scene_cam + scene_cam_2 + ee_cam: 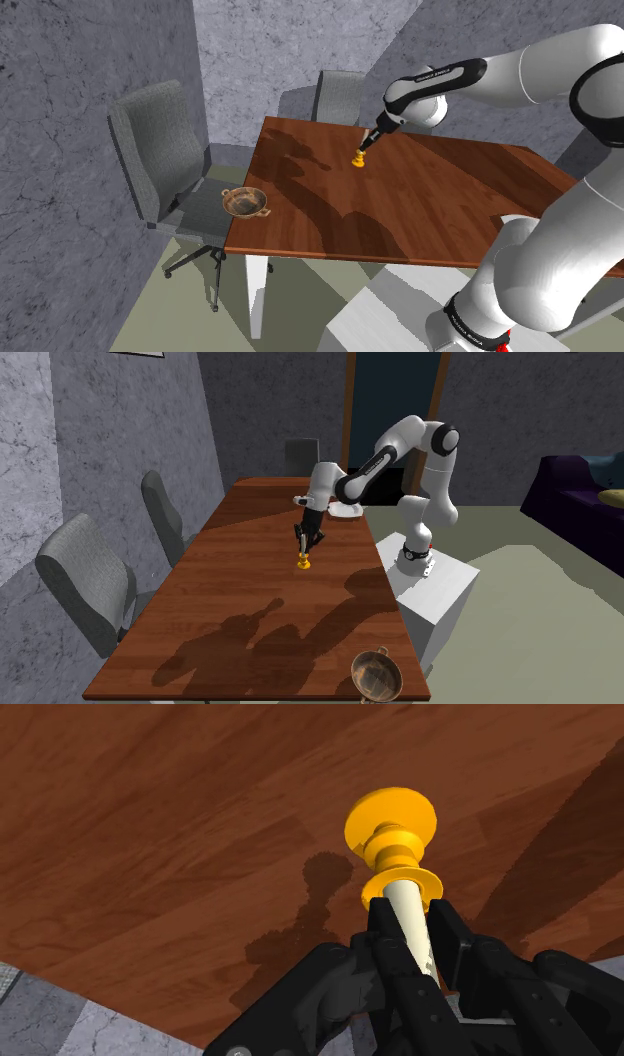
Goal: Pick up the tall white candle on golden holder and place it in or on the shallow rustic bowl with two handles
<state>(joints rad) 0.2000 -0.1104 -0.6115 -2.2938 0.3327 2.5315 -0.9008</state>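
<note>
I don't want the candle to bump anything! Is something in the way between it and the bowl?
No, nothing visible. The black end effector clasps the white candle on its golden holder, and just brown wooden tabletop lies between it and the shallow brown two-handled bowl at the table's corner.

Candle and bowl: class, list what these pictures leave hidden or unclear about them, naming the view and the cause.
1. The candle, top end: wrist view, hidden between the fingers of the claw clasping it.
2. The candle, shaft: shoulder view, too small and covered by the claw; the golden holder shows.
3. The bowl, handles: second exterior view, too small to make out.
4. Exactly how far the golden holder is above the table: no view settles it.
</note>
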